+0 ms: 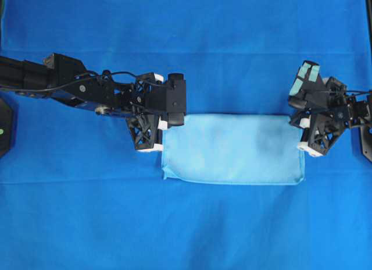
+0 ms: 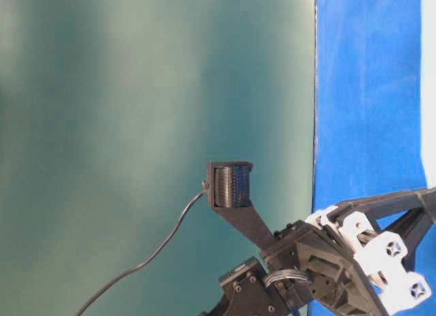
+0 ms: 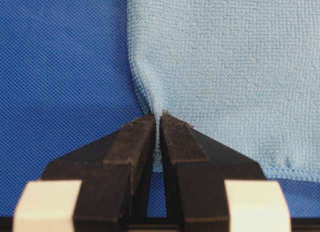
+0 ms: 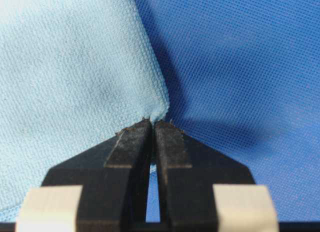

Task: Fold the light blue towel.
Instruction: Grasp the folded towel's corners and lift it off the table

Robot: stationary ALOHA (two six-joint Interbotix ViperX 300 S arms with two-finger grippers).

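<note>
In the overhead view we find the light blue towel [image 1: 232, 149] lying as a folded rectangle just below the centre of the frame, flat on the royal-blue cloth [image 1: 186, 43] that covers the tabletop; the left tool [image 1: 152, 136] sits at the towel's left edge, the right tool [image 1: 308, 137] at its right edge; in the left wrist view we see the left tool [image 3: 159, 137] clenched on the towel's hem [image 3: 150, 99], the fabric puckering between the fingers [image 3: 131, 147]; in the right wrist view the right tool [image 4: 152, 137] is clenched on a towel corner [image 4: 159, 111] at mid-frame.
</note>
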